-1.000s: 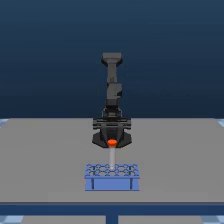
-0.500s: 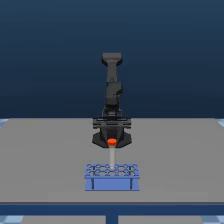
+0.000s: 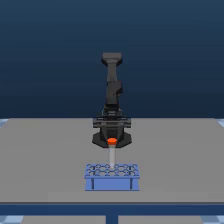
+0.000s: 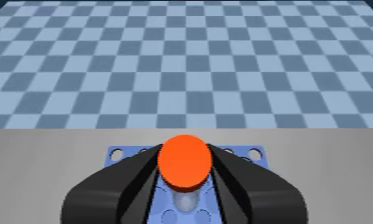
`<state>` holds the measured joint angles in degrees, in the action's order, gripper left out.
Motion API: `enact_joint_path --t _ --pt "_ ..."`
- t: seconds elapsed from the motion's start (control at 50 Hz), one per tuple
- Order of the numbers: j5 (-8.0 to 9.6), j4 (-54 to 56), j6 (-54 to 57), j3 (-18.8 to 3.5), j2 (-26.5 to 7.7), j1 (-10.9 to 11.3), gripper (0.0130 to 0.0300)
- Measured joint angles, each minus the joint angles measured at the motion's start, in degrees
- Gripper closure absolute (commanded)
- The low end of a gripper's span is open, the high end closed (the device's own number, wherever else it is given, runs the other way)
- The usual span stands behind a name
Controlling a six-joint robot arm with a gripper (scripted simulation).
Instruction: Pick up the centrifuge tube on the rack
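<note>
The centrifuge tube (image 3: pixel 111 154) stands upright over the middle of the light-blue rack (image 3: pixel 111 176). Its orange cap (image 3: pixel 112 141) sits between my black fingers. My gripper (image 3: pixel 112 139) hangs straight above the rack and is shut on the tube just under the cap. The tube's whitish body runs down to the rack's top; whether its tip is still inside a hole I cannot tell. In the wrist view the cap (image 4: pixel 184 162) fills the gap between the two fingers (image 4: pixel 120 187), with the rack (image 4: pixel 120 153) and the tube's body (image 4: pixel 188 202) below.
The rack stands near the front edge of a grey table (image 3: pixel 45 160). The arm's base (image 3: pixel 112 122) rises behind it. Beyond the table's edge the wrist view shows a blue checkered floor (image 4: pixel 186 60).
</note>
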<state>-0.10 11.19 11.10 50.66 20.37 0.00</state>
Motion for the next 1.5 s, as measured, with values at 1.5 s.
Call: enact_joint_path --t 1.5 --pt "2.60 -11.5 -11.6 -1.4 1.3 0.0 0.0300"
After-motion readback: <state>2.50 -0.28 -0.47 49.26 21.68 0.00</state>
